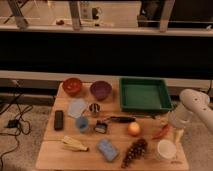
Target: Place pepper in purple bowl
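The pepper [162, 132], slim and red-orange, lies on the wooden table [50, 155] near its right edge. My gripper [178, 134] hangs from the white arm [194, 104] just to the right of the pepper, a little above the table. It is open and holds nothing. The purple bowl [101, 90] stands at the back of the table, left of centre and far from the gripper. It looks empty.
A red-orange bowl [72, 86] sits left of the purple one, and a green tray [145, 94] sits to its right. Between pepper and bowl lie a round fruit [133, 129], a black tool [120, 119] and a metal cup [94, 108]. A white cup [165, 149] and grapes [134, 151] lie in front.
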Available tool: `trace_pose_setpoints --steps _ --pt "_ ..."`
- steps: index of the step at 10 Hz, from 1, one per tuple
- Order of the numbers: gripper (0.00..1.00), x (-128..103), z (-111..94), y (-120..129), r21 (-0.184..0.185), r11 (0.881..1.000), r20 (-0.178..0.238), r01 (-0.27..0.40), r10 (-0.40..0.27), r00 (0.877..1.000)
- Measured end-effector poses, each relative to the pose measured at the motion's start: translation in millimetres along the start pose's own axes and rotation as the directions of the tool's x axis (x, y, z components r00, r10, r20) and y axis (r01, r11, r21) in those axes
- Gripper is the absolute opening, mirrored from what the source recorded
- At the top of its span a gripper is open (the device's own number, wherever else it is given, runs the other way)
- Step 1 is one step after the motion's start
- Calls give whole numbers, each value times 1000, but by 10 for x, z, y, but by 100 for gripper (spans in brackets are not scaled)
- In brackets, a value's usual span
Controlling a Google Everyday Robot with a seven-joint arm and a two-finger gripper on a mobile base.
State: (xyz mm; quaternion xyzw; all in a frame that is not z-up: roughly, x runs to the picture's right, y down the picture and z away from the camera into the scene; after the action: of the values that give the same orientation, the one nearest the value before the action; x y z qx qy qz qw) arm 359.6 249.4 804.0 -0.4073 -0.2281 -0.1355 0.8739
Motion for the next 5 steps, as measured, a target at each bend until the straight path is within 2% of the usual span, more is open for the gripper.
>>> trace_pose_setpoints --steps 4,5 --pt "80 28 11 8 6 1000 11 -8 8 1000" --pt "77 35 11 10 7 1000 13 -10 10 1000"
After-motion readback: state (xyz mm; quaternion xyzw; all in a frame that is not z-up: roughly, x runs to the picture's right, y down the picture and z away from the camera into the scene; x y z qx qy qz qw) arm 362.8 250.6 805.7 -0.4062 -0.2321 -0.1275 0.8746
